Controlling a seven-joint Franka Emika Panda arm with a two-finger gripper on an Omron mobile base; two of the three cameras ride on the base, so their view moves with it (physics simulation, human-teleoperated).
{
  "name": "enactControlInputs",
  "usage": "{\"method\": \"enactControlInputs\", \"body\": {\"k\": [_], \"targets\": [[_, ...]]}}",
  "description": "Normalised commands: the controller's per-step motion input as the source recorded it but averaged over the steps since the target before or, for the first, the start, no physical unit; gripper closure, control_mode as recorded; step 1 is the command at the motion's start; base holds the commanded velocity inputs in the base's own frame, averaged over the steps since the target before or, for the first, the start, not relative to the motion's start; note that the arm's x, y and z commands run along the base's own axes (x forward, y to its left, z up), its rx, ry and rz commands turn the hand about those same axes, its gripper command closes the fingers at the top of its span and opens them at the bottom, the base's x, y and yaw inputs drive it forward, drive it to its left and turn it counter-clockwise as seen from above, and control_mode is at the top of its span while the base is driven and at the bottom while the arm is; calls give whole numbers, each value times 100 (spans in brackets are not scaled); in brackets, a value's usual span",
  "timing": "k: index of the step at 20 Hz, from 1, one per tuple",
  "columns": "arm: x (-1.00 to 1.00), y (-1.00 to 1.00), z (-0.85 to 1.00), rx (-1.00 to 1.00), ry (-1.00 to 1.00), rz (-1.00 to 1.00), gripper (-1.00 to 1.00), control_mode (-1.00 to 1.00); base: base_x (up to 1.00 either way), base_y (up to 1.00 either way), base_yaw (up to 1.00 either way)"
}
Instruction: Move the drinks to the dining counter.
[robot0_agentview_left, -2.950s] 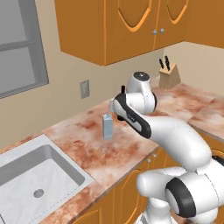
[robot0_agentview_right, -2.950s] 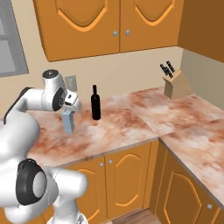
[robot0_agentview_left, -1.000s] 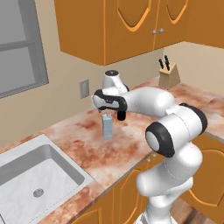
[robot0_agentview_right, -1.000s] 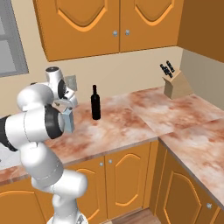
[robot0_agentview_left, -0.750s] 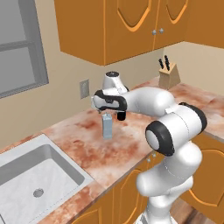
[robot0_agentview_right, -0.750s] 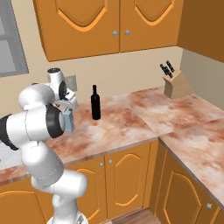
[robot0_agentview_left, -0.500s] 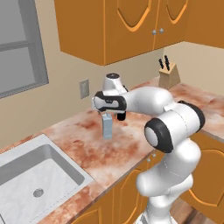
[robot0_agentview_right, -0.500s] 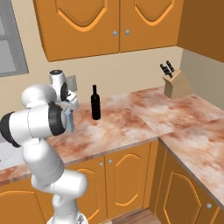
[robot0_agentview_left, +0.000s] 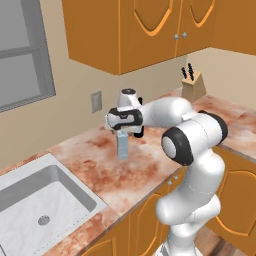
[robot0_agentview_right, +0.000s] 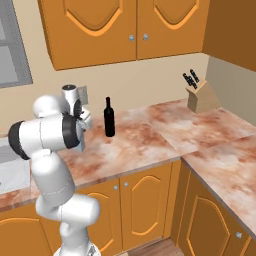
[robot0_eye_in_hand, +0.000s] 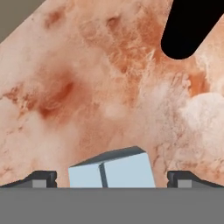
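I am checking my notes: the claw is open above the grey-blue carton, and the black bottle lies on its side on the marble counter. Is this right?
One detail is wrong: the black bottle stands upright on the marble counter, as the right base view shows. The claw is indeed open above the grey-blue carton.

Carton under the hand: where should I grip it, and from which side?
Grip the carton across its flat side walls just below the gable, coming straight down. It stands upright between the open hand's fingertips, and the black bottle stands apart.
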Motion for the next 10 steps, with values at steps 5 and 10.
{"method": "enactControlInputs", "body": {"k": [5,10], "targets": [[4,0,-38,0,8,0,-100,-100,0,0,0],[-17,0,-61,-18,18,0,-100,-100,0,0,0]]}}
